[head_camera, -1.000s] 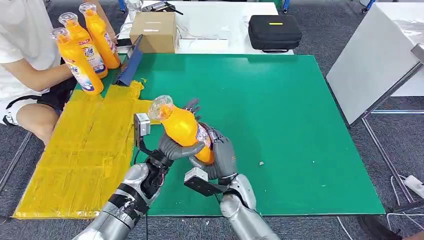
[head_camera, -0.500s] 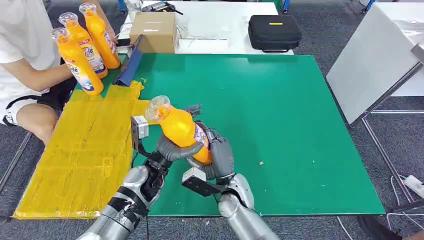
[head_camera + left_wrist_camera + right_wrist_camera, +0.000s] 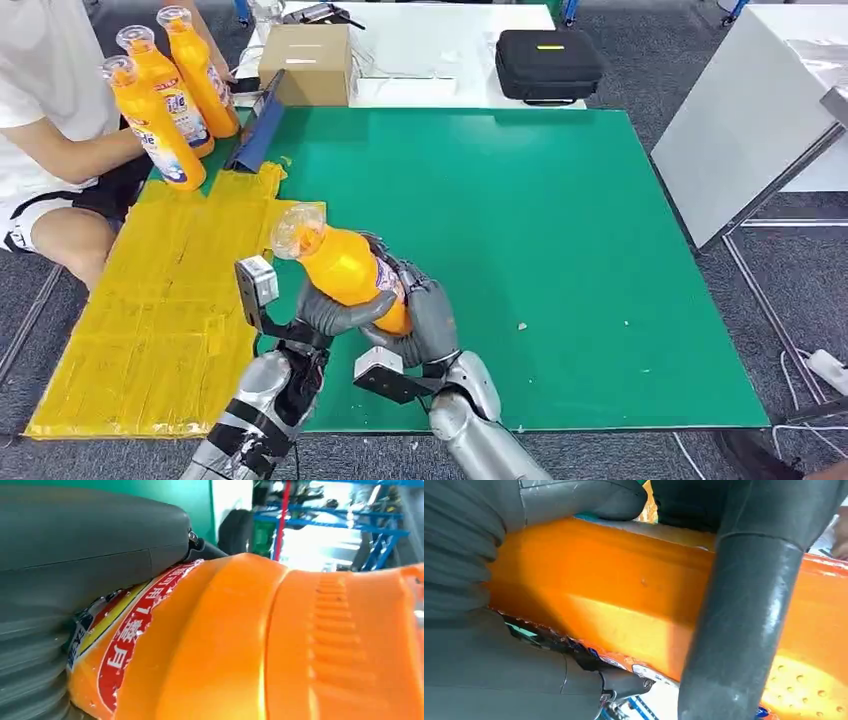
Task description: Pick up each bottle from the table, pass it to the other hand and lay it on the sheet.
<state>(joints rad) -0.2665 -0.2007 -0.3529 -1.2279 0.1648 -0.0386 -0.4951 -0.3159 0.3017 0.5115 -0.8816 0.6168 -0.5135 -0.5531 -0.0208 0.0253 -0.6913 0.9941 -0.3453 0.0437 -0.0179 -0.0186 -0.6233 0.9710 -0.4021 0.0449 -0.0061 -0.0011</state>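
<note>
Both robot hands had carried the bottle (image 3: 345, 268) leftward; left robot hand (image 3: 335, 310) and right robot hand (image 3: 420, 322) were clamped around it.

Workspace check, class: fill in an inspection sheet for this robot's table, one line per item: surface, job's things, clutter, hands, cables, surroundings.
Surface: green mat with a yellow sheet along its left side.
Job's things: one orange bottle held tilted above the mat; three more bottles stand at the far left corner.
Clutter: cardboard box, black case, blue board.
Hands: left hand and right hand both grip the held bottle.
Cables: power strip on the floor.
Surroundings: seated person, white panel.
</note>
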